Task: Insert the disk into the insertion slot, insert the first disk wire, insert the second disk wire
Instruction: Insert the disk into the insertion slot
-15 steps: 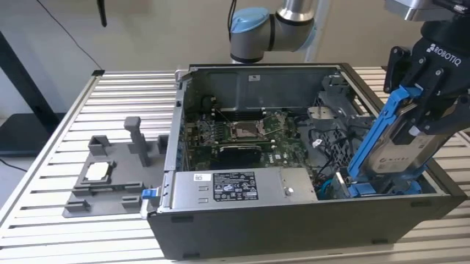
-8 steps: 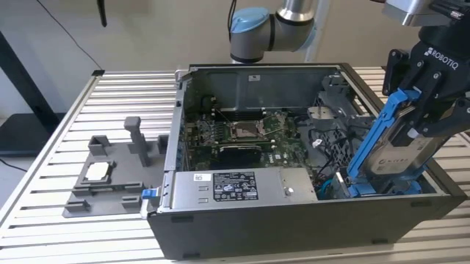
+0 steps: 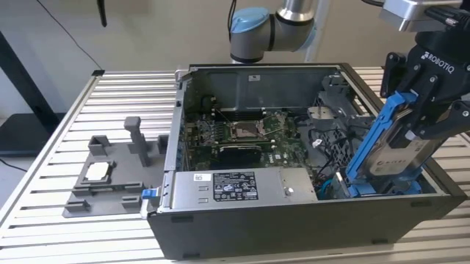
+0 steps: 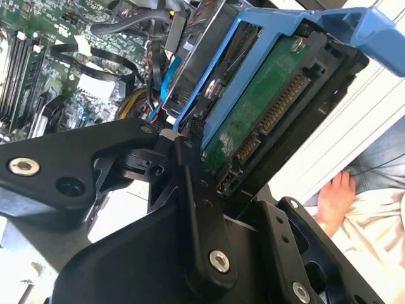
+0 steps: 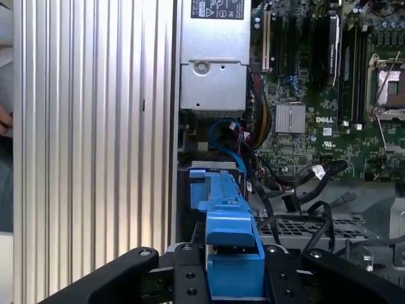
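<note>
The hand [image 3: 420, 113] is clamped on the disk [image 3: 388, 157], which stands steeply tilted at the computer case [image 3: 294, 234] end far from the motherboard [image 3: 242, 135], its lower edge down by the insertion slot [image 3: 376, 191] and its upper blue tab above the case rim. The likeliest trouble, to my eye, is the tilt: if the carrier meets the slot's guides at this angle it may jam or ride up over them, and pushing on could twist the disk in the grip. Loose black cables [image 5: 297, 183] and a blue cable [image 5: 223, 134] lie inside the case right beside the slot, so one could get pinched under the carrier. A person's hand [image 4: 332, 204] rests beyond the table's edge, well away from the case, which is a risk only if the arm swings far outward. As for writing, the power supply [image 3: 239, 187] in the case bears a white printed sticker and a warning label, the gripper body carries white lettering, and the motherboard a small logo, none of which I spell out.
</note>
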